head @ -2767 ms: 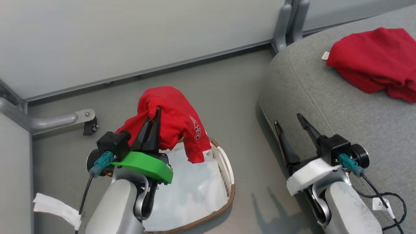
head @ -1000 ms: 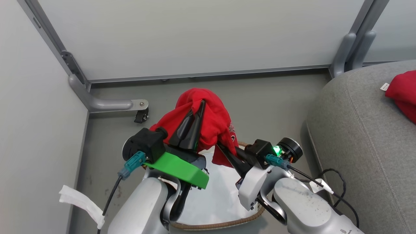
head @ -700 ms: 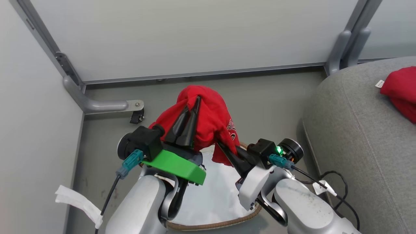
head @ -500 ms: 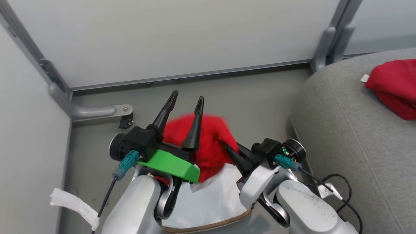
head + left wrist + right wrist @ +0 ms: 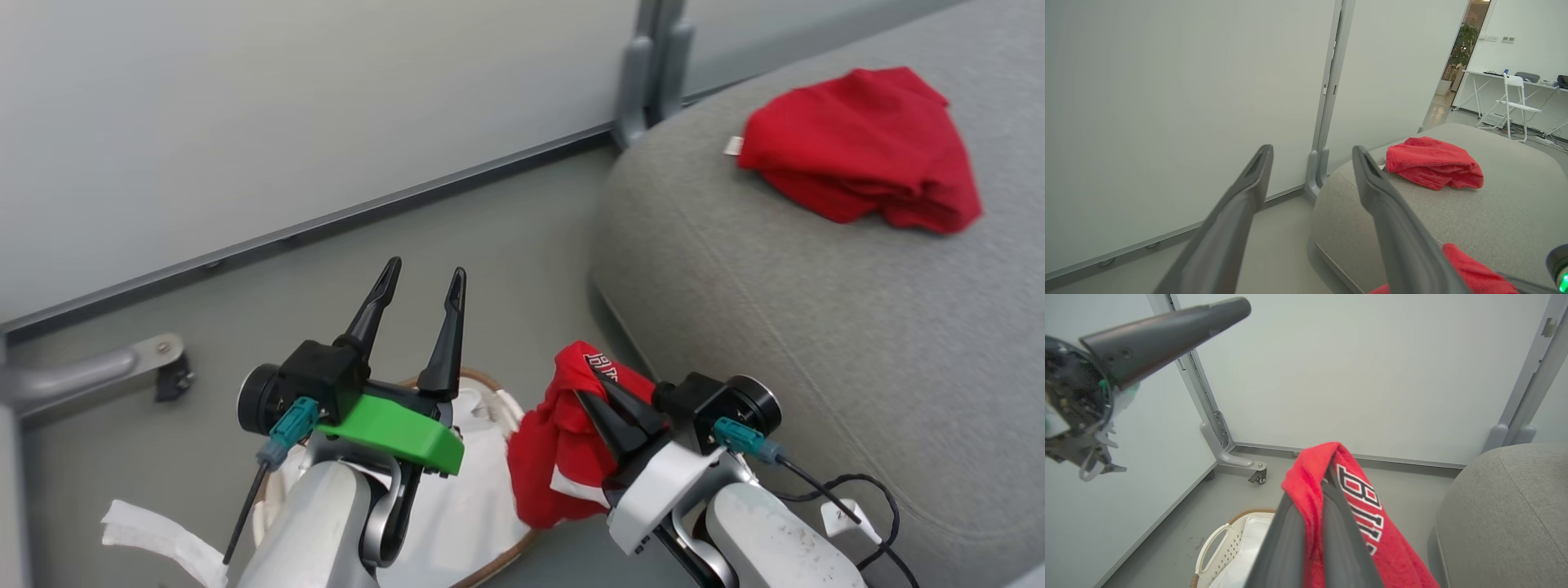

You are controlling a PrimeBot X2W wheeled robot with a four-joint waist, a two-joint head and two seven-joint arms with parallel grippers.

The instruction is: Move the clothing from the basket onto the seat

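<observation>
the right gripper [image 5: 589, 394] is pinching a red garment [image 5: 547, 457], which hangs below its fingers, near the seat [image 5: 816, 327]. the left gripper [image 5: 425, 269] stands spread and empty, the basket [image 5: 490, 388] under it.

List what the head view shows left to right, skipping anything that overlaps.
Black caster → left gripper, open → lettered red garment → plain red garment on the seat.
</observation>
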